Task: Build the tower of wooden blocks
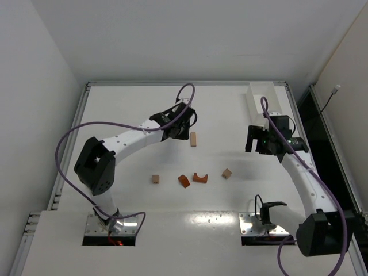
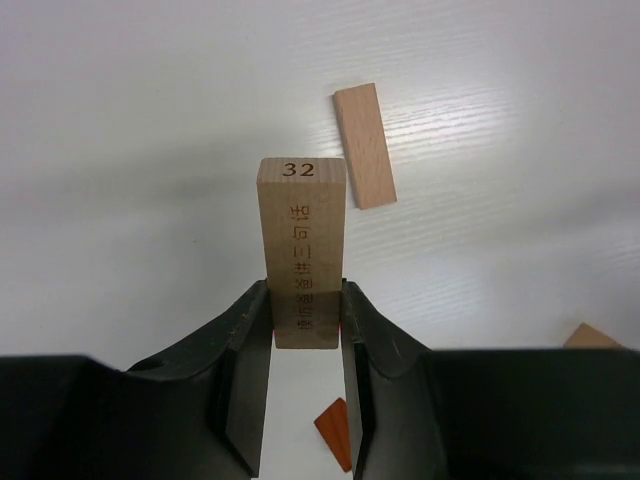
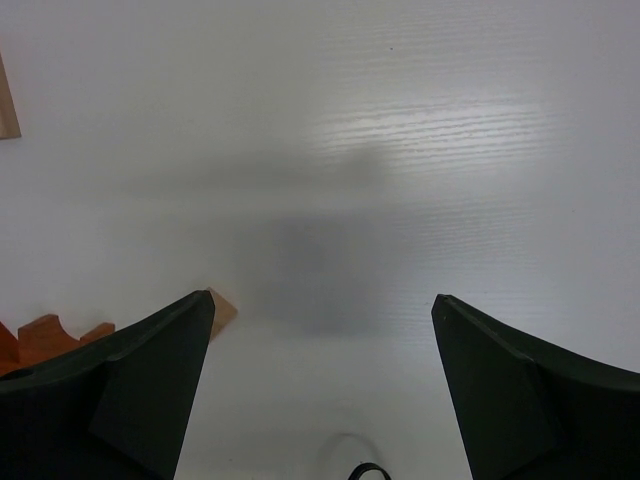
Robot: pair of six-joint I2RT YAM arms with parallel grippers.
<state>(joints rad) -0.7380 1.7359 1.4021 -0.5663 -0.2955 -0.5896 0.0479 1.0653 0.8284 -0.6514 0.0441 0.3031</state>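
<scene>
Starting with the wood blocks: no tower stood, and every piece was separate. One tan bar (image 2: 302,230), stamped 32 on its end, was clamped between the jaws of the left gripper (image 2: 305,305) and stuck out past the fingertips. It hung clear of the table. The top view put that grip at centre frame, slightly upper left.

A second tan bar (image 1: 193,139) lay flat just right of the held one, not touching it.

Below those, a loose row ran across the middle of the top view:
- tan cube (image 1: 155,179)
- orange wedge (image 1: 184,181)
- orange arch (image 1: 200,177)
- second tan cube (image 1: 227,172)

The wedge and arch sat near each other, and both cubes stood apart from them. The arch's cut-out faced the top of the frame.

The right gripper (image 3: 322,300) hung over bare table (image 1: 132,103), right of centre in the top view. Its jaws were wide apart with nothing between them. Its wrist view caught the arch at lower left, a corner of the second tan cube beside one finger, and a sliver of bar at the upper left edge.

A white tray (image 1: 270,92) sat at upper right, well apart from the blocks.
</scene>
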